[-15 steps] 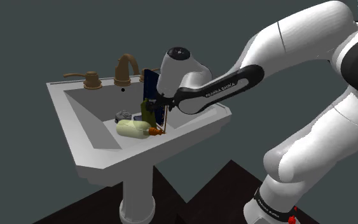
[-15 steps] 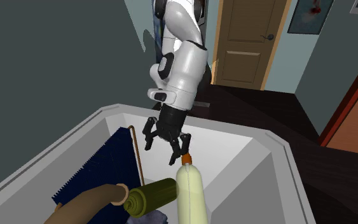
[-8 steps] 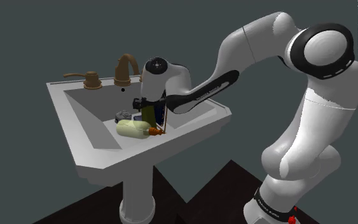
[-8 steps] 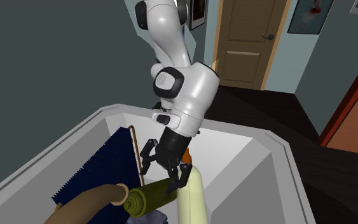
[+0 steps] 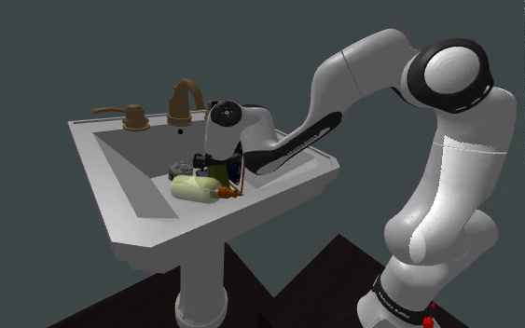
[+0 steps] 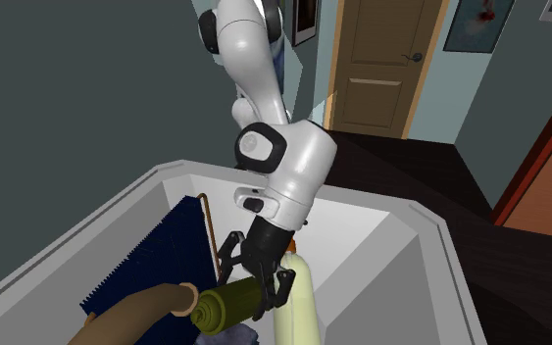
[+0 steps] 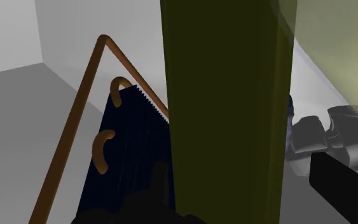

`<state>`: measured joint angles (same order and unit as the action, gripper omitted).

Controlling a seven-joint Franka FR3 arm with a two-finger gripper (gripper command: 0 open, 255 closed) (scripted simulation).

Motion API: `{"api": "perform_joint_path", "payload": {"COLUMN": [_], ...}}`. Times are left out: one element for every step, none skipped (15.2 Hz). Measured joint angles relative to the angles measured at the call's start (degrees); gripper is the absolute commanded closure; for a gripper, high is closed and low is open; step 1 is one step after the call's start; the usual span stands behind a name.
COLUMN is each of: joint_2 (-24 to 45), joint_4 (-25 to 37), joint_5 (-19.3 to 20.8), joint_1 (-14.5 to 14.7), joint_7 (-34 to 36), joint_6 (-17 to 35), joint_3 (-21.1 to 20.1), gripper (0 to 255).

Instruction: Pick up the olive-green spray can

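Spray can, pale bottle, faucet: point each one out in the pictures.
spray can [image 6: 226, 303], second exterior view, middle of its olive-green side.
pale bottle [image 6: 299, 312], second exterior view, middle of its body.
faucet [image 5: 177, 104], shoulder view, upright part of the brown spout.

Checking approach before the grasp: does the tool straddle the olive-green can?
Yes: the second exterior view shows the tool with a finger either side of the olive-green can.

Black pincer [image 6: 255, 271] astride the olive-green spray can [image 6: 228, 305], fingers [image 6: 284, 279] apart, pale bottle [image 6: 299, 310] just beside.
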<state>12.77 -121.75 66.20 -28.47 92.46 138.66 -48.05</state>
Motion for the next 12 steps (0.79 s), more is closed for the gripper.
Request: {"api": "perform_joint_path", "payload": {"joint_2": [0.16,0.27,0.19,0.31,0.38,0.42,0.24,0.1,0.03,0.04,0.32,0.16], "joint_4": [0.09,0.07,-0.1,-0.06,-0.02,0.01,-0.15,-0.27,-0.36,-0.36,-0.15,-0.12], "joint_5": [0.15,0.22,0.22,0.34,0.43,0.46,0.37,0.21,0.21,0.26,0.39,-0.11], "joint_1": [0.05,-0.1,-0.2,-0.18,-0.15,-0.13,-0.28,-0.39,-0.41,-0.4,-0.19,-0.26], "joint_7": [0.07,0.05,0.01,0.04,0.08,0.08,-0.03,-0.18,-0.11,-0.06,0.17,-0.15], "joint_6": [-0.05,-0.08,0.11,0.15,0.14,0.13,0.39,0.62,0.67,0.65,0.22,0.01], "joint_3": [0.02,0.22,0.21,0.24,0.26,0.27,0.24,0.2,0.2,0.21,0.26,0.14], "gripper": [255,255,255,255,255,255,255,255,255,255,255,255]}}
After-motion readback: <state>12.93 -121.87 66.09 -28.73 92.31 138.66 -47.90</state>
